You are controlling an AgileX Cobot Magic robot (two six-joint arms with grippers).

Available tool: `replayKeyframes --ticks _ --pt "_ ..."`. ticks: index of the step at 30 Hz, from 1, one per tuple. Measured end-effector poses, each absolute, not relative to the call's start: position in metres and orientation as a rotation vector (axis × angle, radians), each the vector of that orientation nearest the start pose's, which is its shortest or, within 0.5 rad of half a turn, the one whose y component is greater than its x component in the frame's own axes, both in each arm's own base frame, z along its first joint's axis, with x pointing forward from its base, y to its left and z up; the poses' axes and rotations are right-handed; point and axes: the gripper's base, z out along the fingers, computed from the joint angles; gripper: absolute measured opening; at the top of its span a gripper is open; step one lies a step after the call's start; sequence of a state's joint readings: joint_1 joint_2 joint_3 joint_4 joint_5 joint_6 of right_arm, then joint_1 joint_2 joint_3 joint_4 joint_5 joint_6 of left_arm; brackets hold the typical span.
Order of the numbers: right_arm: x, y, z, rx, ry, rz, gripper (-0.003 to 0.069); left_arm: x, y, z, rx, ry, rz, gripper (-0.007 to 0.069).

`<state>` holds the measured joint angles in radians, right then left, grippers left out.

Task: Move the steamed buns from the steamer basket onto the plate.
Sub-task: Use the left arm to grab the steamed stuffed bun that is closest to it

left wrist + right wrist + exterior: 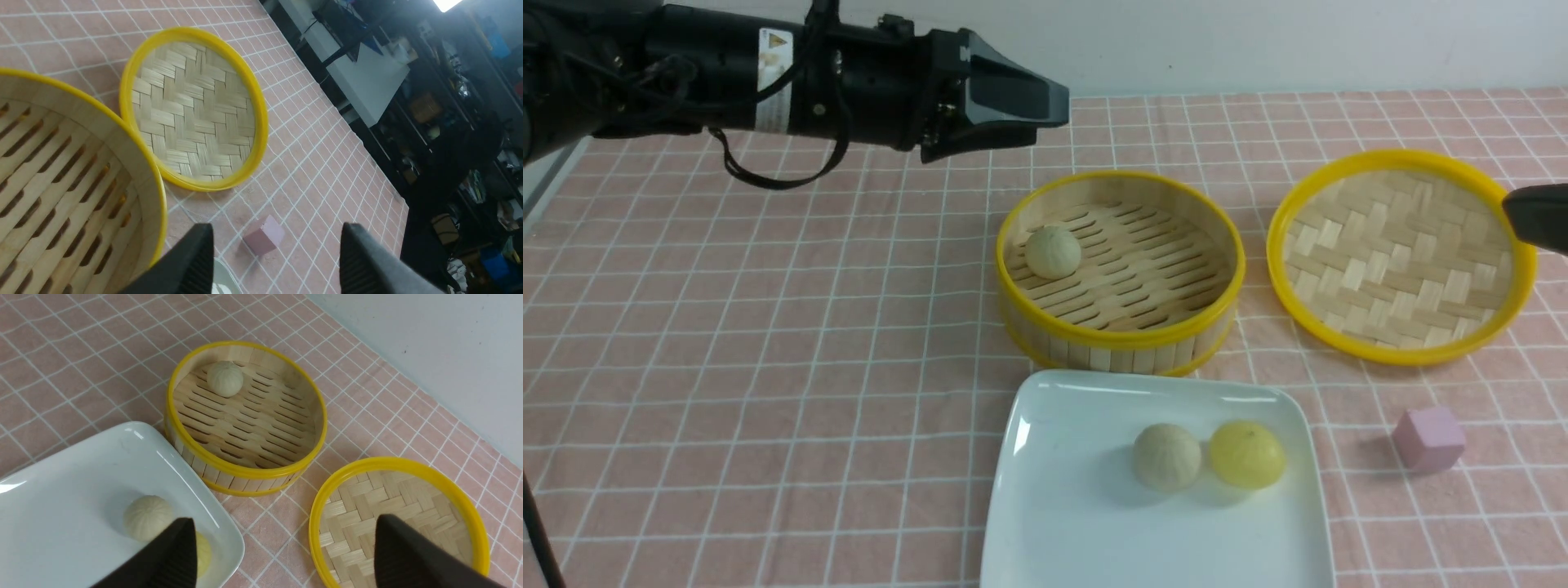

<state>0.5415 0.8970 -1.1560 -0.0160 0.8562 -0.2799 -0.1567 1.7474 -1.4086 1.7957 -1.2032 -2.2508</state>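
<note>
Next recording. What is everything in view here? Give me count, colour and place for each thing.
steamed buns: three; one pale beige inside the basket near its left wall, one pale beige and one yellow side by side on the plate
steamer basket: one, bamboo with yellow rims, mid-table behind the plate
plate: one, white, nearest the robot
lid: one, woven bamboo with yellow rim, flat on the cloth right of the basket
cube: one, pink, right of the plate
tablecloth: one, pink with white grid, under everything
left tool: one, black, open and empty, raised behind and left of the basket
right tool: one, black, open and empty, by the lid's right edge
</note>
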Motion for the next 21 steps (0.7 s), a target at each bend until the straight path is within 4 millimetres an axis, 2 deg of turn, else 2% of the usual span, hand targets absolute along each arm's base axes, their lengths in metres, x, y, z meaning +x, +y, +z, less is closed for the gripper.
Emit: replayKeyframes --ticks 5,9,13,14,15,16,19,21 --pt "0.139 0.082 0.429 -0.834 1.907 0.141 0.0559 0.345 -0.138 0.326 0.555 2.131 -1.496 0.043" --pt "0.139 0.082 0.429 -0.835 1.907 0.14 0.0558 0.346 -0.138 0.326 0.598 2.102 -1.462 0.043" --pt "0.139 0.082 0.429 -0.835 1.907 0.14 0.0558 0.361 -0.134 0.324 0.54 2.046 -1.248 0.043" --pt "0.139 0.082 0.429 -0.835 1.907 0.14 0.0558 0.371 -0.129 0.323 0.464 2.031 -1.132 0.043" --pt "0.139 0.082 0.429 -0.835 1.907 0.14 0.0558 0.373 -0.128 0.322 0.453 2.029 -1.114 0.043" --pt "0.139 0.082 0.429 -0.834 1.907 0.141 0.0558 0.383 -0.122 0.321 0.358 2.014 -0.988 0.043" --pt "0.139 0.083 0.429 -0.834 1.905 0.141 0.0558 0.398 -0.107 0.321 0.187 1.977 -0.781 0.043" --pt "0.139 0.083 0.429 -0.834 1.905 0.141 0.0558 0.402 -0.102 0.322 0.135 1.961 -0.72 0.043"
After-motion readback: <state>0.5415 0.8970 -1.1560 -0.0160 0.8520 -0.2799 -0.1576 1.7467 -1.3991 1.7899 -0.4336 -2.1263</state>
